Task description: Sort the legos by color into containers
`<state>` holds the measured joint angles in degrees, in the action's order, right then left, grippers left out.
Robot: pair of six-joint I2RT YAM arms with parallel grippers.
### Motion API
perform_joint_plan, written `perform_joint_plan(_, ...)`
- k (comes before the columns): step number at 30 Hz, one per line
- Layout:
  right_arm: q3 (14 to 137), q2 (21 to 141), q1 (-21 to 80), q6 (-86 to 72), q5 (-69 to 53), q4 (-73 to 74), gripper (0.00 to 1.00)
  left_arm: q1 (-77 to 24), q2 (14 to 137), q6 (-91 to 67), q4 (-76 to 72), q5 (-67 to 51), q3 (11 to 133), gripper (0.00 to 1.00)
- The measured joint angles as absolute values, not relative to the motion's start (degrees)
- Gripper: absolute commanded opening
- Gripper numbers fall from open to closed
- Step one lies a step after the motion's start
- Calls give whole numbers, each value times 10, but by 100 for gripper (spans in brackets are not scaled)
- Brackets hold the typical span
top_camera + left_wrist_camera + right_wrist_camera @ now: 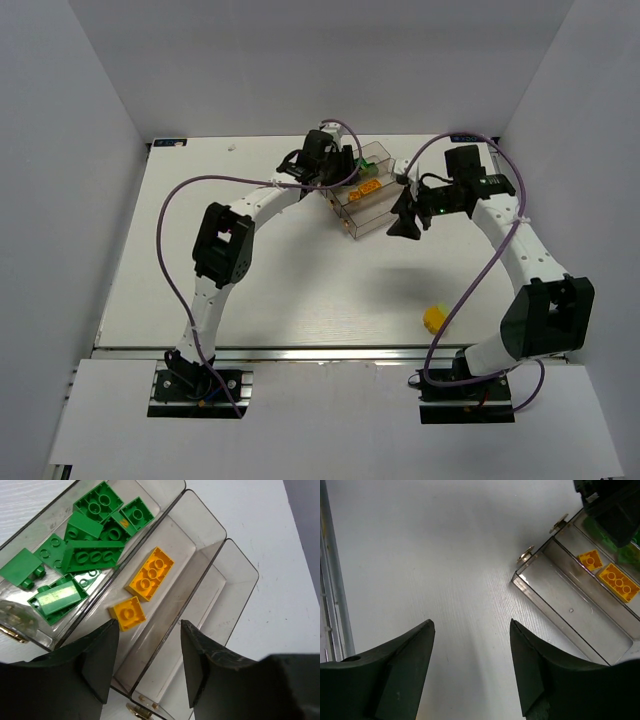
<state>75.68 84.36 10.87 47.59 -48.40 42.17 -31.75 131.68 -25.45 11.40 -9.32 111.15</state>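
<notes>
The clear three-trough tray [368, 215] stands at the back centre of the table. In the left wrist view its left trough [30, 627] holds several green bricks [92, 557]. The middle trough holds an orange brick [151, 573] and a smaller one [128, 613]. The right trough [220, 595] is bare. My left gripper [147, 625] is open and empty above the tray's near end [345, 172]. My right gripper [471, 622] is open and empty over bare table right of the tray [404, 230]. A yellow brick [433, 318] lies alone on the table, near the front right.
White walls close in the table on the left, back and right. A metal rail [330, 580] runs along the table edge in the right wrist view. Purple cables [190, 190] loop over both arms.
</notes>
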Motion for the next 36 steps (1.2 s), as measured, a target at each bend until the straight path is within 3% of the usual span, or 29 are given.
perform_joint_plan(4, 770, 855, 109, 606, -482, 503, 65, -317, 1306, -247, 125, -78, 1106, 59)
perform_joint_plan(9, 752, 853, 109, 843, -435, 637, 64, -317, 1213, -237, 138, -35, 999, 54)
perform_joint_plan(12, 687, 837, 109, 955, -382, 679, 89, -317, 1109, -237, 156, 12, 903, 63)
perform_joint_plan(15, 641, 833, 105, 1026, -335, 713, 90, -317, 990, -245, 162, 53, 813, 72)
perform_joint_plan(25, 601, 828, 55, 1115, -211, 724, 90, -317, 660, -323, 178, 129, 546, 78)
perform_joint_plan(36, 505, 789, 45, 1126, -181, 715, 89, -317, 545, -389, 207, 149, 452, 79)
